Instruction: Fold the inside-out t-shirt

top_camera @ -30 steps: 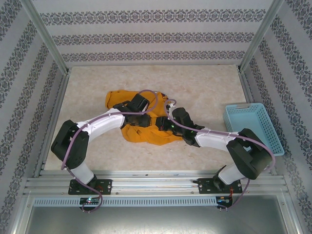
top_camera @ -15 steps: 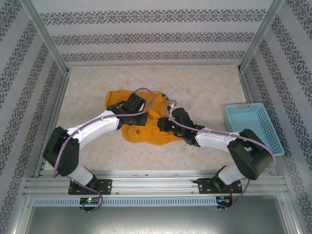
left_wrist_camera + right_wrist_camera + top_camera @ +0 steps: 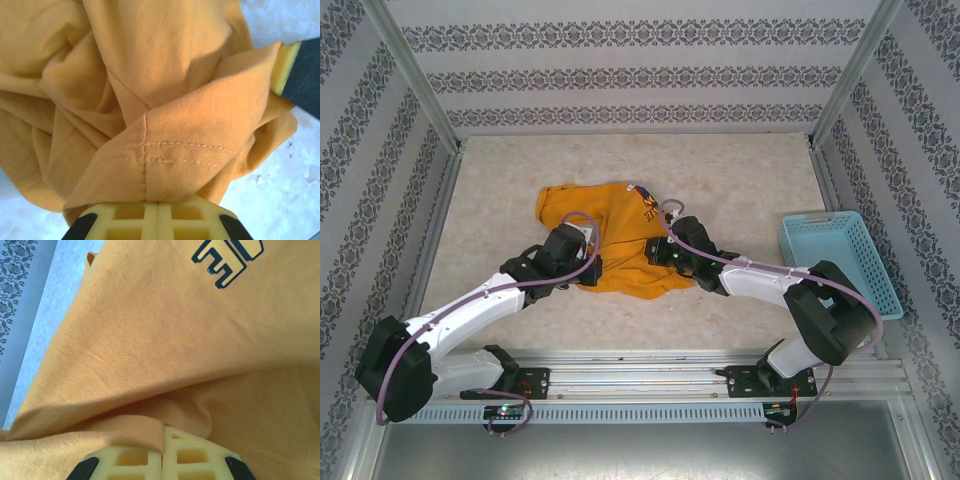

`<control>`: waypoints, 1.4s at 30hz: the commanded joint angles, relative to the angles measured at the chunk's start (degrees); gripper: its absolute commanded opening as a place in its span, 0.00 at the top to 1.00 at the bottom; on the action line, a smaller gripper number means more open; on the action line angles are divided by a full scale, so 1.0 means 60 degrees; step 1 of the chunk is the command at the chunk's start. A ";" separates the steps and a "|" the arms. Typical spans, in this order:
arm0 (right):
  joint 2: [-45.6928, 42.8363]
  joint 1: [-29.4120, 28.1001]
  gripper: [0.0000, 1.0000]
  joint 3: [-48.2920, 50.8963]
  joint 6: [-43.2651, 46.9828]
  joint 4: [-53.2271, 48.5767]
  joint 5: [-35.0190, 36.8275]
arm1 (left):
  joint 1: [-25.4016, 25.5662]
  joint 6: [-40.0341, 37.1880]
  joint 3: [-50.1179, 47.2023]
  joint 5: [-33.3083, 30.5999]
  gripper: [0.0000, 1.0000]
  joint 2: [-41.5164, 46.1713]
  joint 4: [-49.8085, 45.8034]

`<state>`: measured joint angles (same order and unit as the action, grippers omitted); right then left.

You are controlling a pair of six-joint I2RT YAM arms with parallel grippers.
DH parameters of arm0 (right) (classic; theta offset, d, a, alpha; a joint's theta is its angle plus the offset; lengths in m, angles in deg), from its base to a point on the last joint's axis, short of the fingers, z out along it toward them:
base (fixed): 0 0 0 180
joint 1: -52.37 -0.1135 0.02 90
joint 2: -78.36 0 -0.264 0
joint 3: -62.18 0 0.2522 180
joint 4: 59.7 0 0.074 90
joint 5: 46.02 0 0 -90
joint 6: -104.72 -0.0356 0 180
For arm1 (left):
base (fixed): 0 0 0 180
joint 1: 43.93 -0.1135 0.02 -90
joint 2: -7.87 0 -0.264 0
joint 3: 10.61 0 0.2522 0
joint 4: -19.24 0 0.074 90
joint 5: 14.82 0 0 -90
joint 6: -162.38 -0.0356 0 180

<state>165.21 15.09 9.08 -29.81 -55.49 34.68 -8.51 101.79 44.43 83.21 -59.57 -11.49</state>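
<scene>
Table (image 3: 740, 170): a pale speckled tabletop is carrying the whole scene, with the basket (image 3: 817, 217) sitting at its right edge.

T-shirt (image 3: 610, 215): the mustard-orange garment is lying rumpled well to the left of the basket, its longer span running roughly toward and away from the basket.

Basket: the light-blue plastic tub is standing apart from the cloth and is taking no part in the fold.

Left gripper (image 3: 585, 270): it is pinching the shirt's near edge on the side farther from the basket. In the wrist view its yellow fingers (image 3: 125, 220) are pressing fully together on a stitched hem.

Right gripper (image 3: 657, 252): it is working a fold inside the shirt's outline on the side closer to the basket. Its fingers (image 3: 192, 452) are meeting tip to tip, apparently nipping a fold of cloth.

Hem (image 3: 180, 152): a double row of stitching is crossing a seam just above the left fingers.

Print (image 3: 227, 262): a small dark motif is showing on the cloth beyond the right fingers.

Relation: the bulk of the shirt is lying beyond both grippers, away from the arm bases. The left arm is gripping one end of the near edge and the right arm a fold inside the outline, so drawing them apart along the line toward the basket is probably what will flatten the cloth.
</scene>
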 commanded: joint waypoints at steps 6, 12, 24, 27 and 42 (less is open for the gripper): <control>-0.0640 -0.0397 0.97 -0.0560 0.1330 -0.0281 -0.0413 | -0.0004 -0.0656 0.0495 -0.0036 0.62 -0.0708 -0.0310; -0.1004 -0.0756 1.00 -0.0436 0.1747 -0.0298 -0.0823 | 0.0000 -0.0793 0.1182 0.0445 0.54 -0.0672 -0.0043; -0.1568 -0.0775 1.00 0.0394 0.1534 0.0413 -0.0412 | 0.0043 -0.0668 0.1949 0.0858 0.55 -0.2093 0.0635; -0.1599 -0.0739 1.00 0.0511 0.1479 0.0592 -0.0286 | 0.0123 -0.0780 0.2067 0.1061 0.62 -0.2305 0.0723; -0.1621 -0.0394 1.00 0.0668 0.1167 0.0825 -0.0301 | -0.0181 0.0420 0.2070 -0.2399 0.63 -0.0107 -0.2480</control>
<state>156.86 12.51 12.91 -22.81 -53.02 33.59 -12.71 102.51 55.07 73.00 -64.91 -18.90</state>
